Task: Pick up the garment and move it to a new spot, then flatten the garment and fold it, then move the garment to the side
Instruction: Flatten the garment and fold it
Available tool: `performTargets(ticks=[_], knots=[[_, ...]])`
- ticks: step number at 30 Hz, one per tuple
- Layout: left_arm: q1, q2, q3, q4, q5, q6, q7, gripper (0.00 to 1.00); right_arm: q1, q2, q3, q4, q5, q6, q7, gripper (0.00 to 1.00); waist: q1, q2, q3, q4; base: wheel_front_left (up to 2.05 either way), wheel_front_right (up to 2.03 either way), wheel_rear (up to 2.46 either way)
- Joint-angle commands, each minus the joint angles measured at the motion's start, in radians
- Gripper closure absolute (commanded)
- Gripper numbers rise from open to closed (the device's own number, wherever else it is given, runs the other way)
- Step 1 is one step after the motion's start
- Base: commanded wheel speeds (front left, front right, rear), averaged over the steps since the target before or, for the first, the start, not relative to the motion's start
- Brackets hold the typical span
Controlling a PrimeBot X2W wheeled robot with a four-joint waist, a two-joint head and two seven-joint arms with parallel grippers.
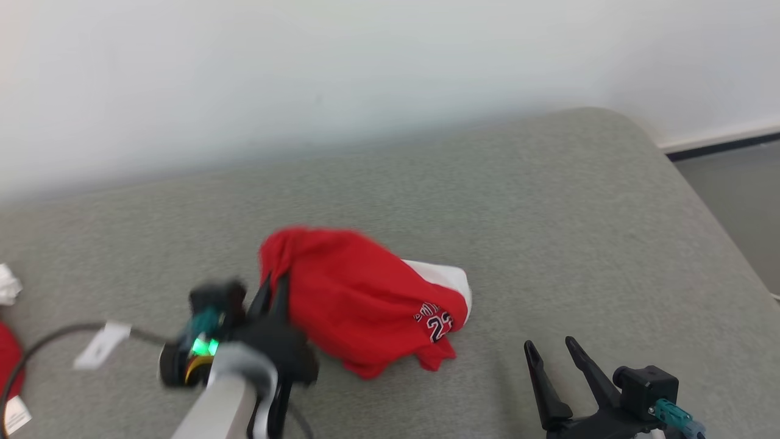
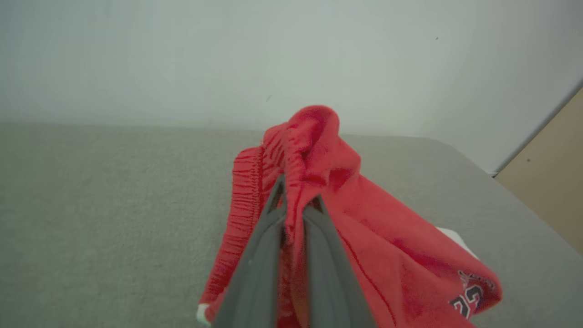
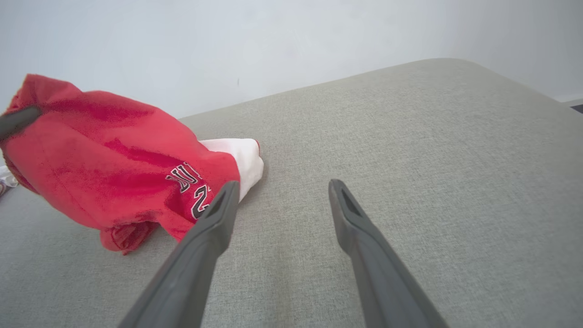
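The left gripper (image 1: pixel 274 294) has its jaws pressed together on a fold of the garment (image 1: pixel 359 299); in the left wrist view this fold seems to be at the ribbed waistband. The garment is red with a white part and a printed number. It is at the middle of the tabletop (image 1: pixel 548 201), with the pinched end raised above the tabletop and the other end lying on it. The right gripper (image 1: pixel 551 346) is spread wide and holds nothing, over the near right part of the tabletop.

I judge the step is carrying the garment to a new spot. To do it well, lift until the low end leaves the tabletop before going sideways, otherwise it may drag and bunch. The pinch must be firm, because only a small fold seems caught. A spot with free tabletop all around will help the flattening.
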Motion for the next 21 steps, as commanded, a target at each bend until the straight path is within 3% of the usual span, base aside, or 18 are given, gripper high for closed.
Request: performTargets(ticks=[1,8,9,10,11,16,21], knots=[[0.020,0.000,0.002,-0.004,-0.003,0.007,-0.012,1.00,0.000,0.000,-0.002,0.000,-0.007,0.003,0.000,0.00,0.0001,0.0000,-0.002,0.048,0.00,0.00,0.00],[0.236,0.029,-0.020,-0.083,-0.010,0.025,-0.016,1.00,0.007,-0.001,-0.009,0.002,-0.009,0.003,0.000,0.00,0.0001,0.0000,-0.013,0.122,0.00,0.00,0.00],[0.265,0.030,-0.030,-0.103,-0.017,0.019,0.003,0.86,0.008,0.000,-0.012,0.001,-0.009,0.003,0.000,0.00,0.0001,0.0000,-0.015,0.128,0.00,0.00,0.00],[0.294,0.032,-0.043,-0.124,-0.029,0.004,0.035,0.11,0.009,0.000,-0.013,0.000,-0.010,0.003,0.000,0.00,0.0001,0.0000,-0.016,0.135,0.00,0.00,0.00],[0.319,0.033,-0.055,-0.150,-0.048,-0.011,0.072,0.00,0.011,0.000,-0.015,-0.002,-0.010,0.003,0.001,0.00,0.0001,0.0000,-0.017,0.141,0.00,0.00,0.00],[0.417,0.070,-0.057,-0.344,-0.210,-0.071,0.329,0.00,0.019,0.003,-0.020,-0.005,-0.015,0.003,0.003,0.00,0.0001,0.0000,-0.021,0.157,0.00,0.00,0.00],[0.437,0.129,0.003,-0.630,-0.337,-0.041,0.500,0.00,0.020,0.003,-0.015,-0.005,-0.012,0.003,0.002,0.00,0.0001,0.0000,-0.025,0.148,0.00,0.00,0.00]])
